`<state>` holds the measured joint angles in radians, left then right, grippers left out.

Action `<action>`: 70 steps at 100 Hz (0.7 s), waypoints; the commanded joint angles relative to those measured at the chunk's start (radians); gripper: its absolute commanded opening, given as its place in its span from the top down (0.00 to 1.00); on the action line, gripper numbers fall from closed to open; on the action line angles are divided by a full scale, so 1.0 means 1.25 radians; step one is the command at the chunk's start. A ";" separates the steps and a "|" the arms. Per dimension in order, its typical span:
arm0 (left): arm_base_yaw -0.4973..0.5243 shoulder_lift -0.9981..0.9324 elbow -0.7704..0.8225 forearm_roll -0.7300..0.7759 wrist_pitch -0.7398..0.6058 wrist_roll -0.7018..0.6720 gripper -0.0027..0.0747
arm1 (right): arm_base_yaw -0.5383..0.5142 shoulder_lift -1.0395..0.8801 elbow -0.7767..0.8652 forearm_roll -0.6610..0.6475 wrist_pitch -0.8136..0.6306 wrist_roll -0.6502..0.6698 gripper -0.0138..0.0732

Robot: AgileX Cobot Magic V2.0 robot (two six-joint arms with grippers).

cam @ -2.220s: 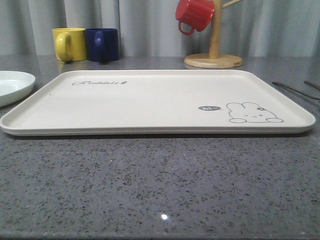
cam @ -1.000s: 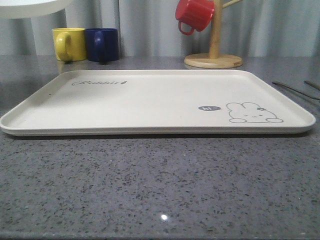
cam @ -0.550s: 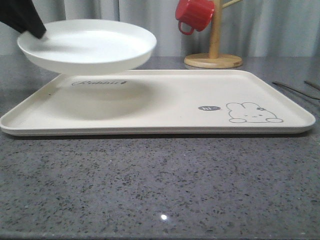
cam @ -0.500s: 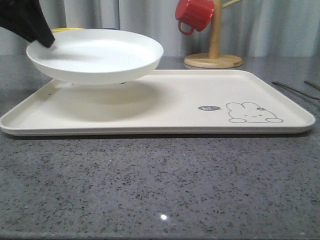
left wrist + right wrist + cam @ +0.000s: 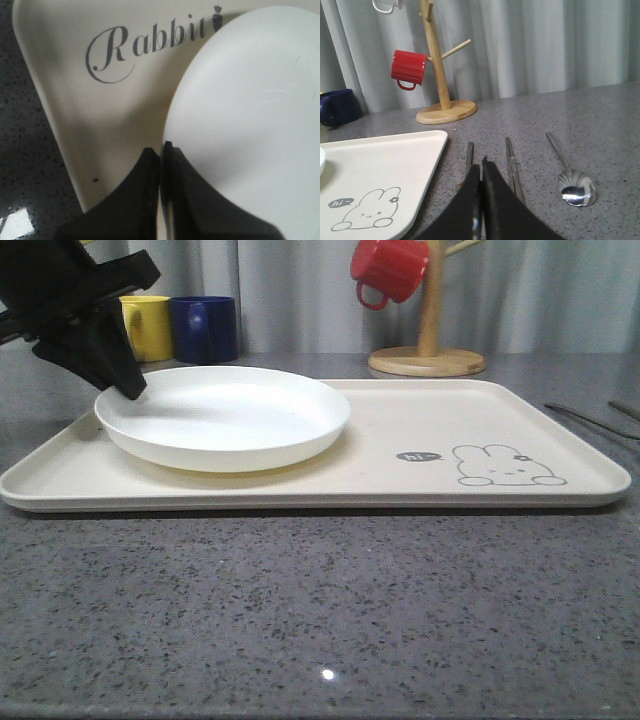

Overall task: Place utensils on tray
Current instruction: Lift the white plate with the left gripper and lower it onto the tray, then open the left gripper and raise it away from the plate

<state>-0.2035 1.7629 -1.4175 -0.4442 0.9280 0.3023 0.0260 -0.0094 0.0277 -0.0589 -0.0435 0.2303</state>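
Left gripper (image 5: 128, 388) pinched the white plate's (image 5: 225, 415) rim at frame left, over the tray (image 5: 420, 420); right gripper (image 5: 481, 167) pressed together.

1. Your front camera is sitting low near the table edge, looking level across the tray (image 5: 400, 410) toward the curtain.
2. Your left wrist camera is looking steeply down, close over the tray's (image 5: 60, 100) "Rabbit" script.
3. Your right wrist camera is looking level, sharing the tray's (image 5: 395, 160) rabbit corner with the front camera.
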 commanded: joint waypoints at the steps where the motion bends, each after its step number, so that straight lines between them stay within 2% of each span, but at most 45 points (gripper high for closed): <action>1: -0.006 -0.037 -0.027 -0.030 -0.020 -0.002 0.98 | -0.003 0.007 -0.015 -0.006 -0.068 -0.005 0.92; 11: -0.006 -0.037 -0.027 -0.024 -0.020 -0.002 0.91 | -0.003 0.007 -0.015 -0.006 -0.068 -0.005 0.92; 30: -0.006 -0.037 -0.027 -0.017 -0.020 0.013 0.57 | -0.003 0.007 -0.015 -0.006 -0.068 -0.005 0.92; 37: -0.006 -0.037 -0.027 -0.017 -0.023 0.019 0.49 | -0.003 0.007 -0.015 -0.006 -0.068 -0.005 0.92; 70: -0.004 -0.121 -0.022 -0.015 -0.144 0.023 0.47 | -0.003 0.007 -0.015 -0.006 -0.068 -0.005 0.92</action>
<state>-0.2035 1.7083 -1.4192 -0.4347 0.8314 0.3270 0.0260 -0.0094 0.0277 -0.0589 -0.0435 0.2303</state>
